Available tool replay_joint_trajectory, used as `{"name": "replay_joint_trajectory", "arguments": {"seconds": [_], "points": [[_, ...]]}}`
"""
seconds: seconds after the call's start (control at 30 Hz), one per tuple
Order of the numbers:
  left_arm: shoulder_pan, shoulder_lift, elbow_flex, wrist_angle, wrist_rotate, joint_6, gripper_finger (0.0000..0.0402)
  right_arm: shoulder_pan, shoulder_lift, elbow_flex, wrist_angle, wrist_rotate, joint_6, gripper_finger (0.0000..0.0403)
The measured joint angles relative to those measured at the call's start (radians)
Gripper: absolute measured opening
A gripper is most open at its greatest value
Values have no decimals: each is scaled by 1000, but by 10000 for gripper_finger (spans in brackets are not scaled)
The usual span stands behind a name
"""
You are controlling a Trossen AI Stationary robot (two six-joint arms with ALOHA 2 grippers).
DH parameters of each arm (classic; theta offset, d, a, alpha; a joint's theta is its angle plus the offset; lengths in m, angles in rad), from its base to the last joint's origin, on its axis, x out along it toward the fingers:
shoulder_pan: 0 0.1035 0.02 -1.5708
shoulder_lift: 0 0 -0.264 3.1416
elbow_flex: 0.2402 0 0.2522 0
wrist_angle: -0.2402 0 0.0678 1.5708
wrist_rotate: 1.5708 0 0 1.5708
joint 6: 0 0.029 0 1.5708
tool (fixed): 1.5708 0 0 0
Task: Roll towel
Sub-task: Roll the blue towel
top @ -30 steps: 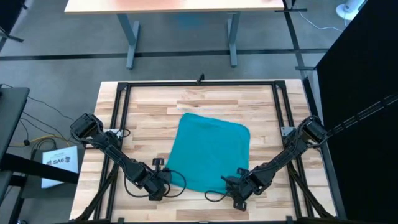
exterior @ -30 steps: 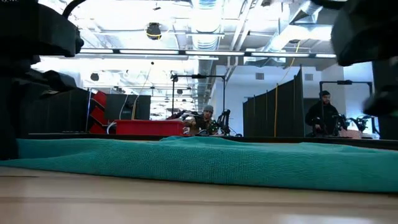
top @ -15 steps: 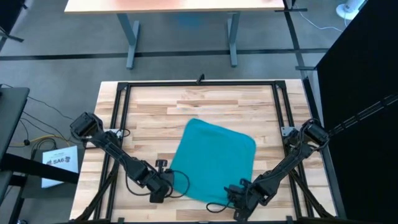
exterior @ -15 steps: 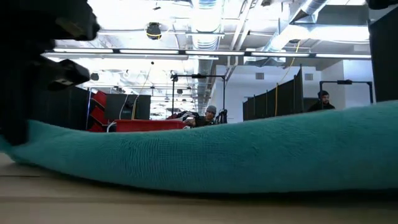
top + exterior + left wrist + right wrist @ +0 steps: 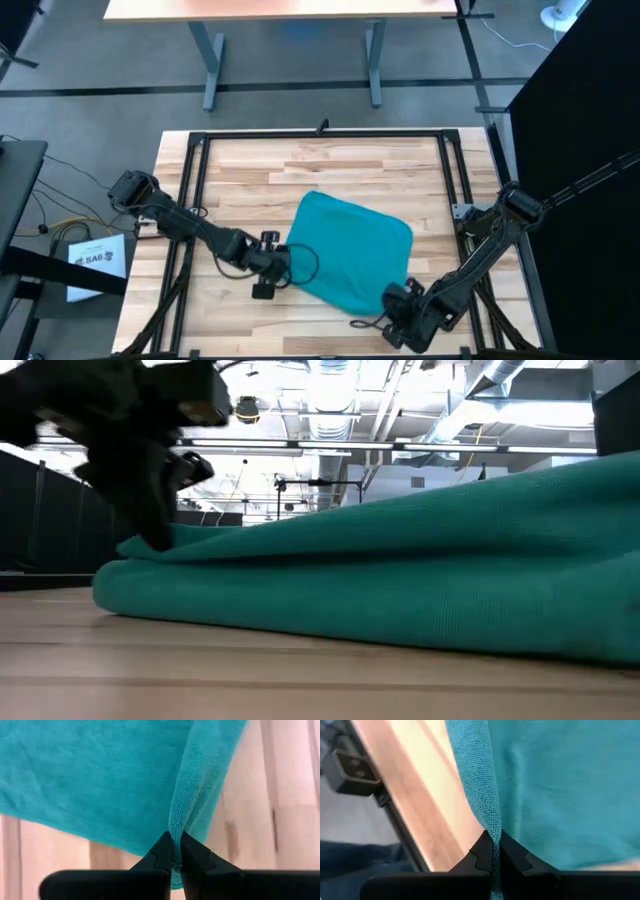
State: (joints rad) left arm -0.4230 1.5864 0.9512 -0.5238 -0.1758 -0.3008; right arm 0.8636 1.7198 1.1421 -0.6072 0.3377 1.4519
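Teal towel (image 5: pixel 352 256) lies mid-counter, skewed, lower centre of high view — near corners lifted off wood counter (image 5: pixel 240 180). Left gripper (image 5: pixel 268 272) at towel's lower-left corner, jaws pressed together, pinching fold of cloth. Right gripper (image 5: pixel 400 308) at lower-right corner, jaws likewise clamped on edge. Judgement: carry both corners forward level, same pace, keep cloth taut — else roll starts crooked.

We are looking at the towel (image 5: pixel 352 260), a plain teal cloth with a fine looped weave, lying spread on the wooden table near its front middle. It is sitting askew rather than square. Its near left edge is bunching into a raised fold, and its near right corner seems to be lifting off the wood.
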Motion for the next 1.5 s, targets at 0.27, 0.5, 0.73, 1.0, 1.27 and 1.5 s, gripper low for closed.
{"name": "replay_joint_trajectory", "arguments": {"seconds": [0.27,0.5,0.73,1.0,1.27,1.5], "points": [[118,3,0,4,35,132,4,-5,-112,-203,80,3,119,0],[181,4,-58,34,71,159,4,-55,-137,-343,231,-44,88,0],[203,4,-107,98,94,158,4,-117,-137,-383,263,-107,-9,0],[216,4,-107,132,93,175,19,-133,-141,-375,207,-130,-45,14],[191,4,-40,22,96,159,80,-125,-264,-314,112,-133,-101,77],[117,3,26,32,97,178,86,-102,-254,-295,277,-106,-246,75]]}}
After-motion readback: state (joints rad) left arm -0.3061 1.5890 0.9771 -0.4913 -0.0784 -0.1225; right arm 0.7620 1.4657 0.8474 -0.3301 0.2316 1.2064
